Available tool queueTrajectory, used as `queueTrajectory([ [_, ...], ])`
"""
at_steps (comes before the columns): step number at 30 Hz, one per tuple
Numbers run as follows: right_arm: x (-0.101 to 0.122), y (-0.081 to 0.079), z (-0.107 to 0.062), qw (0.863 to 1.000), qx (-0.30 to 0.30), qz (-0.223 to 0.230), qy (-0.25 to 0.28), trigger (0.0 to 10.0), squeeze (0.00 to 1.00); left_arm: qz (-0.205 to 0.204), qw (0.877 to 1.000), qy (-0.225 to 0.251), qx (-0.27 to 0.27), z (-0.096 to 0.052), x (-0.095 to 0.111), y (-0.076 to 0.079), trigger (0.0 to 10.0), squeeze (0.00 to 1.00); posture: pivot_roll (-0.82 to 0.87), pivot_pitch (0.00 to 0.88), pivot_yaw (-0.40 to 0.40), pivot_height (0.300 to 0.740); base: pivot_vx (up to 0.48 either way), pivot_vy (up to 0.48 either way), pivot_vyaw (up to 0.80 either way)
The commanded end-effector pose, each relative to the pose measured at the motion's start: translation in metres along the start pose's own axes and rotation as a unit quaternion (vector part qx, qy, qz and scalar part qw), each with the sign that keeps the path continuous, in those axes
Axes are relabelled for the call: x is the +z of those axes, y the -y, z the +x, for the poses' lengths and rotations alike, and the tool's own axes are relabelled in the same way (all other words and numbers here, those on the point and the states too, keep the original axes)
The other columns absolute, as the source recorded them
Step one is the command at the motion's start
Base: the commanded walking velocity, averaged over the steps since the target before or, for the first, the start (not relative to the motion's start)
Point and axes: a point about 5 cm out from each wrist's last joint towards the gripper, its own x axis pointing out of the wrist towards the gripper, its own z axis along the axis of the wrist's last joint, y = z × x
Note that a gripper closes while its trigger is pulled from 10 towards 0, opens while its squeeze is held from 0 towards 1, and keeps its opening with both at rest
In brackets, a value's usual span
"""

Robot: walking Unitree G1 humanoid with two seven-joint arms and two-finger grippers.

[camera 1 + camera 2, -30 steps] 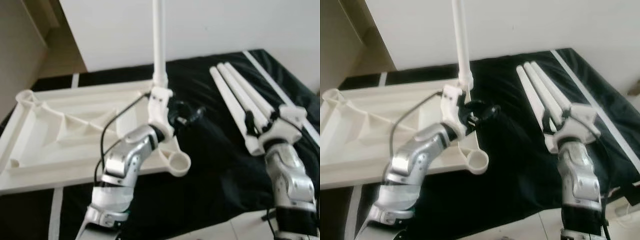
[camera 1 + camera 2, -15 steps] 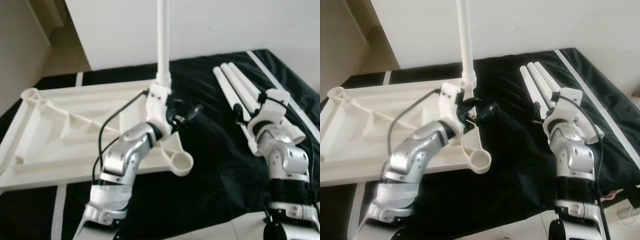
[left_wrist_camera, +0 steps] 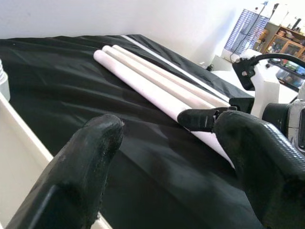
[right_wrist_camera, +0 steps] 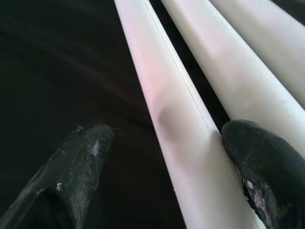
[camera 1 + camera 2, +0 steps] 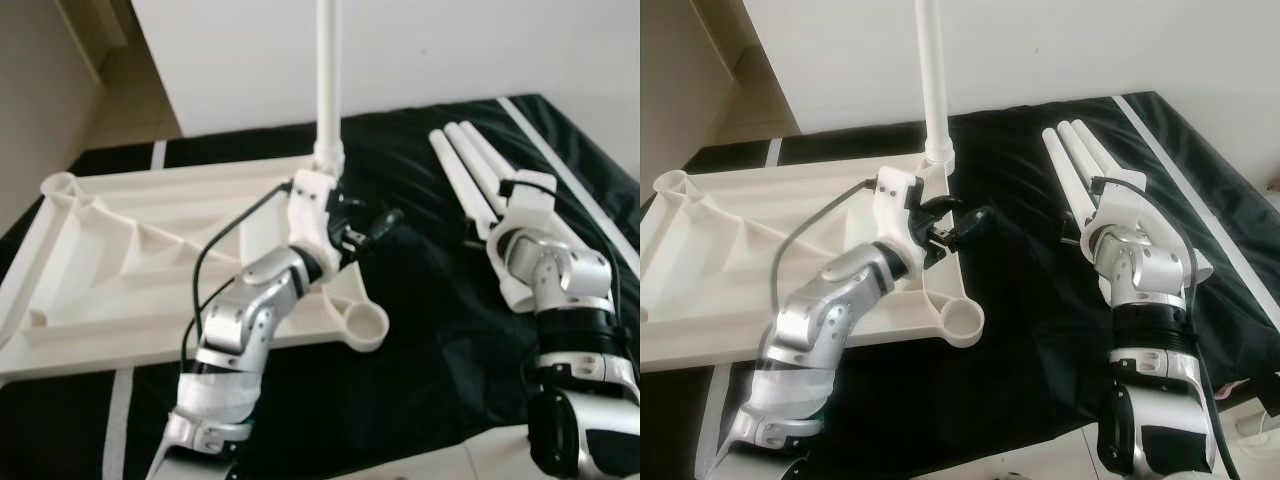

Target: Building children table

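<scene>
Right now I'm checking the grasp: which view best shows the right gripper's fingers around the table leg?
Right wrist view: the fingers straddle the nearest table leg, open. The eye views show the right gripper from behind; the left wrist view shows it side-on.

Bright, even daylight; slightly soft focus

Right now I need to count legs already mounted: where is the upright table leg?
In the eye views the upright leg stands in the far right corner of the upturned white tabletop, just beyond the left gripper.
</scene>
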Motion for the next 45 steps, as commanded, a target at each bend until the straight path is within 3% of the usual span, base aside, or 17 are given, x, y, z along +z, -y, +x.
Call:
queueTrajectory([
  [1, -0.004, 0.002, 0.004, 1.000, -0.006, -0.001, -0.029, 10.0, 0.00, 0.003, 1.000, -0.004, 0.000, -0.003, 0.000, 0.001, 10.0, 0.00, 0.01, 0.088, 0.019, 0.740, 0.000, 0.000, 0.00],
  [11, -0.026, -0.001, 0.011, 0.989, 0.026, 0.023, -0.142, 10.0, 0.00, -0.002, 1.000, -0.007, 0.004, -0.006, 0.000, 0.002, 10.0, 0.00, 0.02, 0.097, 0.010, 0.740, 0.000, 0.000, 0.00],
  [19, -0.033, -0.003, 0.015, 0.984, 0.037, 0.013, -0.173, 10.0, 0.00, -0.008, 1.000, -0.006, 0.007, -0.007, -0.001, 0.003, 10.0, 0.00, 0.02, 0.095, -0.002, 0.740, 0.000, 0.000, 0.00],
  [20, -0.034, -0.004, 0.015, 0.983, 0.044, 0.016, -0.180, 8.9, 0.00, -0.008, 1.000, -0.006, 0.008, -0.007, 0.000, 0.003, 10.0, 0.00, 0.02, 0.095, -0.002, 0.740, 0.000, 0.000, 0.00],
  [21, -0.036, -0.004, 0.015, 0.980, 0.048, 0.021, -0.189, 8.9, 0.00, -0.009, 1.000, -0.006, 0.009, -0.007, 0.000, 0.003, 10.0, 0.00, 0.02, 0.093, -0.005, 0.740, 0.000, 0.000, 0.00],
  [22, -0.038, -0.005, 0.015, 0.979, 0.052, 0.024, -0.196, 2.4, 0.00, -0.010, 1.000, -0.004, 0.009, -0.007, 0.000, 0.003, 10.0, 0.00, 0.02, 0.093, -0.007, 0.740, 0.000, 0.000, 0.00],
  [24, -0.039, -0.005, 0.015, 0.978, 0.054, 0.025, -0.201, 2.4, 0.00, -0.010, 1.000, -0.004, 0.010, -0.007, 0.001, 0.003, 10.0, 0.00, 0.02, 0.093, -0.007, 0.740, 0.000, 0.000, 0.00],
  [25, -0.040, -0.005, 0.015, 0.976, 0.057, 0.028, -0.210, 0.0, 0.00, -0.010, 1.000, -0.002, 0.010, -0.007, 0.001, 0.003, 10.0, 0.00, 0.02, 0.093, -0.010, 0.740, 0.000, 0.000, 0.00],
  [32, -0.036, -0.008, 0.015, 0.977, 0.087, 0.009, -0.195, 0.0, 0.00, -0.017, 1.000, 0.003, 0.012, -0.006, 0.004, 0.001, 10.0, 0.00, 0.00, 0.096, -0.016, 0.740, 0.000, 0.000, 0.00],
  [35, -0.025, -0.020, 0.011, 0.978, 0.141, -0.009, -0.150, 0.0, 0.00, -0.024, 1.000, 0.007, 0.012, -0.004, 0.005, 0.001, 10.0, 0.00, -0.01, 0.097, -0.016, 0.740, 0.000, 0.000, 0.00],
  [38, -0.010, -0.042, -0.001, 0.970, 0.233, -0.024, -0.072, 0.0, 0.00, -0.028, 0.999, 0.015, 0.008, 0.000, 0.008, 0.003, 10.0, 0.00, -0.02, 0.093, -0.014, 0.740, 0.000, 0.000, 0.00],
  [41, -0.008, -0.046, -0.003, 0.967, 0.249, -0.021, -0.056, 0.0, 0.00, -0.028, 0.999, 0.016, 0.006, 0.001, 0.008, 0.003, 10.0, 0.00, -0.02, 0.091, -0.014, 0.740, 0.000, 0.000, 0.00],
  [42, -0.006, -0.048, -0.006, 0.964, 0.262, -0.026, -0.034, 1.4, 0.00, -0.029, 0.999, 0.017, 0.006, 0.002, 0.009, 0.003, 10.0, 0.00, -0.02, 0.087, -0.013, 0.740, 0.000, 0.000, 0.00],
  [43, -0.003, -0.051, -0.009, 0.961, 0.276, -0.025, -0.001, 10.0, 0.00, -0.028, 0.999, 0.018, 0.006, 0.003, 0.010, 0.002, 10.0, 0.00, -0.02, 0.082, -0.014, 0.740, 0.000, 0.000, 0.00],
  [45, 0.000, -0.052, -0.011, 0.959, 0.282, -0.018, 0.029, 10.0, 0.00, -0.028, 0.999, 0.019, 0.007, 0.004, 0.010, 0.002, 10.0, 0.00, -0.02, 0.078, -0.017, 0.740, 0.000, 0.000, 0.00],
])
